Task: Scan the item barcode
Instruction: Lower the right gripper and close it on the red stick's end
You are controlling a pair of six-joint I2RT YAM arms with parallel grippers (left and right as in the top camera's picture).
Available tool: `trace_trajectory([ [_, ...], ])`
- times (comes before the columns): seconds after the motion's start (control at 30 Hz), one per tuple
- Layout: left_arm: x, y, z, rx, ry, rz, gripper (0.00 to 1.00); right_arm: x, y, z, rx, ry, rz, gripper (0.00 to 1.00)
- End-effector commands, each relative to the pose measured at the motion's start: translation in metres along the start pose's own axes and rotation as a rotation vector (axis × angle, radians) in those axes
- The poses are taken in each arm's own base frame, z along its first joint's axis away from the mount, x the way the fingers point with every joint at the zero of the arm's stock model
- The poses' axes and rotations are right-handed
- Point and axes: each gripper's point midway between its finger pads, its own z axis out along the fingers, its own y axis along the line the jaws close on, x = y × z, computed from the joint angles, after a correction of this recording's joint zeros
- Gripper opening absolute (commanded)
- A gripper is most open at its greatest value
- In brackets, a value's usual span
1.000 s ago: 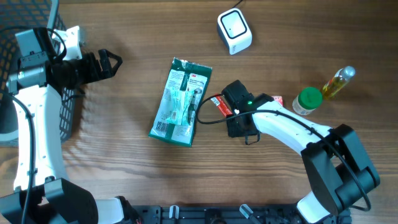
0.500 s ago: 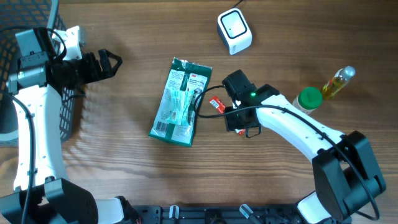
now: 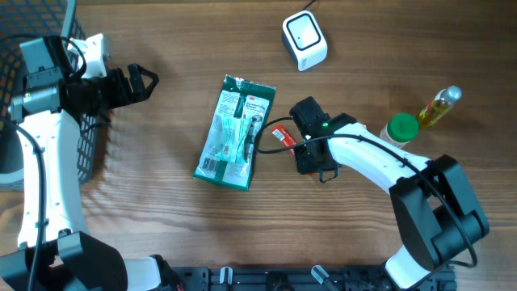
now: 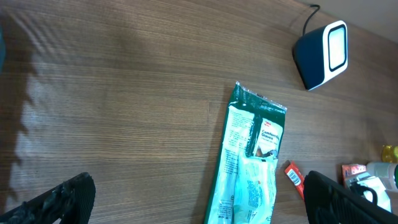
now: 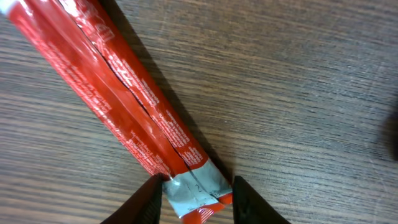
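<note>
A thin red stick packet [image 3: 281,135] lies on the wooden table just right of a green plastic package [image 3: 234,132]. My right gripper [image 3: 296,141] is low over the packet's right end. In the right wrist view the packet [image 5: 124,93] runs diagonally, and its silver-and-red end sits between my right gripper's [image 5: 194,196] two black fingers, which stand part open around it. The white-faced barcode scanner [image 3: 304,40] stands at the back. My left gripper [image 3: 144,81] hovers wide open at the far left, holding nothing; its view shows the green package [image 4: 249,168] and the scanner [image 4: 323,53].
A green-capped jar [image 3: 400,131] and a yellow oil bottle [image 3: 439,107] stand right of the right arm. A black mesh basket [image 3: 87,153] sits at the left edge under the left arm.
The right gripper's jaws stayed part open near the red packet's end, and the right arm shifted slightly. The left arm has not moved.
</note>
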Motion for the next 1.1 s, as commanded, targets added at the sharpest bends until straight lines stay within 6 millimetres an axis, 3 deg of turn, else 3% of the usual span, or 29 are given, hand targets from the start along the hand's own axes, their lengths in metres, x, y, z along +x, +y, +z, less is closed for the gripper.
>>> trace_trajectory([
  [0.0,-0.001,-0.002,0.001,0.009,0.000,0.017,1.00,0.005,-0.006,0.009,0.019,0.027,0.010,0.31],
  [0.2,-0.001,-0.002,0.001,0.009,0.000,0.017,1.00,0.003,-0.006,0.009,0.013,0.024,0.008,0.34],
  [0.27,-0.001,-0.002,0.001,0.009,0.000,0.017,1.00,-0.002,-0.003,0.003,-0.008,0.016,-0.024,0.32],
  [0.47,-0.001,-0.002,0.001,0.009,0.000,0.017,1.00,-0.019,0.001,-0.016,-0.049,0.000,-0.031,0.39],
  [0.53,-0.001,-0.002,0.001,0.009,0.000,0.017,1.00,-0.018,-0.001,-0.015,-0.046,0.006,-0.029,0.46],
  [0.63,-0.001,-0.002,0.001,0.009,0.000,0.017,1.00,-0.016,-0.006,-0.014,-0.022,0.010,-0.028,0.41],
  [1.07,-0.001,-0.002,0.001,0.009,0.000,0.017,1.00,0.010,-0.016,0.009,0.001,0.056,-0.001,0.40],
])
